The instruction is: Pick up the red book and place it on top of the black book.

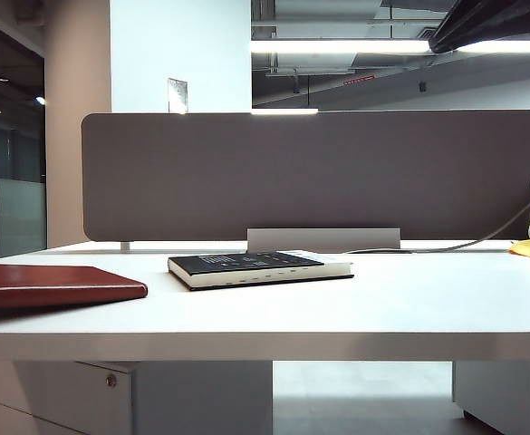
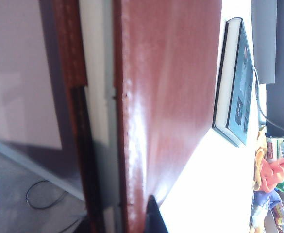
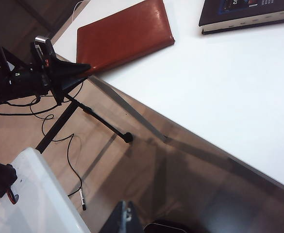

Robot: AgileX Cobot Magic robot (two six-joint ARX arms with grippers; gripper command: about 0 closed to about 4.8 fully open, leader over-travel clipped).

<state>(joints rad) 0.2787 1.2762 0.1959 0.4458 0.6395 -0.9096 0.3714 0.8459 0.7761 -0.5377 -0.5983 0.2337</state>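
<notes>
Left hand (image 3: 86, 68) closes on the red book's (image 3: 125, 36) overhanging edge; right hand is shut and empty.

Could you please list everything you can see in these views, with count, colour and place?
red book: one, dark red, at the table's left edge, apart from the black book.
black book: one, black with cream page edges, mid-table, lying flat.
table: one, white, under both books.
partition: one, grey, behind the table.
toys: several, pink, yellow and blue, at the table's right end.
cable: one, grey, along the far edge.
left gripper: one, black, closing on the red book's overhanging edge.
right gripper: one, dark, off the table's near side; shut, empty.
</notes>
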